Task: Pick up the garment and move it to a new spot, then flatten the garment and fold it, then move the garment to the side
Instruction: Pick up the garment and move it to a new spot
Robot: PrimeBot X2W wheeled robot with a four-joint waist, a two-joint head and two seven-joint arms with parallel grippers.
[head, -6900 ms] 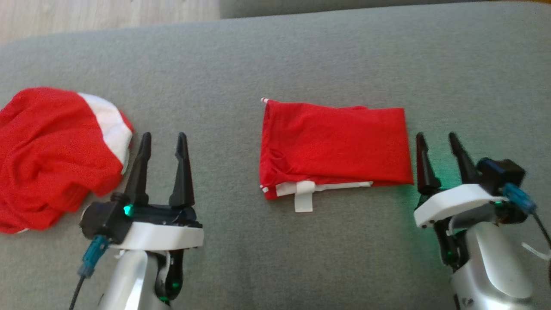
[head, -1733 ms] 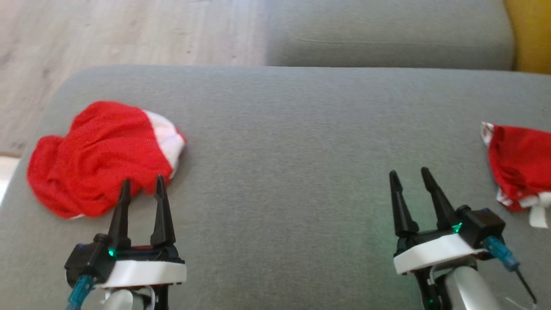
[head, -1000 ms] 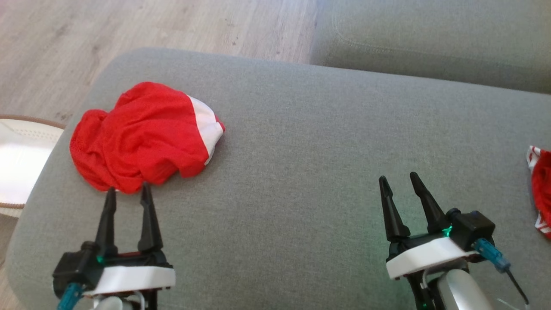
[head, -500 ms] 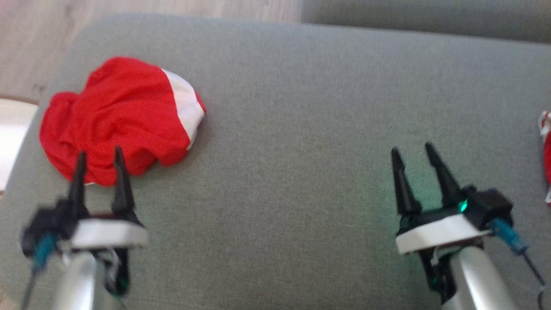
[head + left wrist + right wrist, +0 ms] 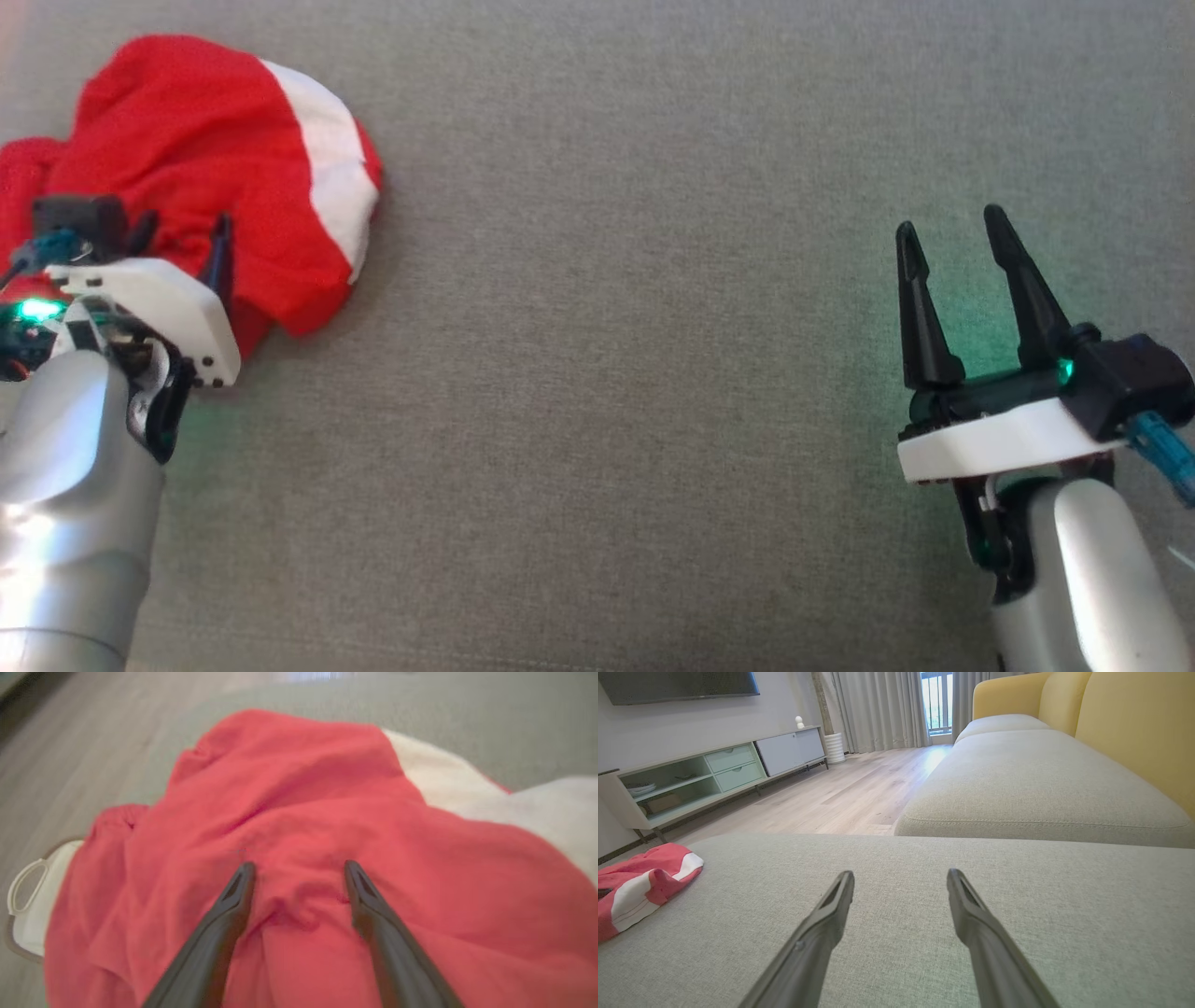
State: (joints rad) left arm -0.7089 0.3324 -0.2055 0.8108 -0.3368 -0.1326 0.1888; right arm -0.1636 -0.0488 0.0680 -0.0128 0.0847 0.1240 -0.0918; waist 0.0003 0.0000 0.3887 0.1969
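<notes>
The garment is a crumpled red heap with a white band, lying at the upper left of the grey cushion. My left gripper is tipped down over its near edge. In the left wrist view that gripper is open, its fingertips spread just above or on the garment's red folds, with nothing pinched between them. My right gripper stands open over bare cushion far to the right. In the right wrist view it is open and empty, and the garment lies at the far left.
A second grey cushion with a yellow backrest lies beyond the seam. Wooden floor and a low cabinet sit past the cushion's edge. A white rimmed object shows on the floor beside the garment.
The head camera has tilted down and closer. My left gripper has reached forward and tipped down onto the garment's near edge. The right gripper has moved a little way and turned slightly, still open.
</notes>
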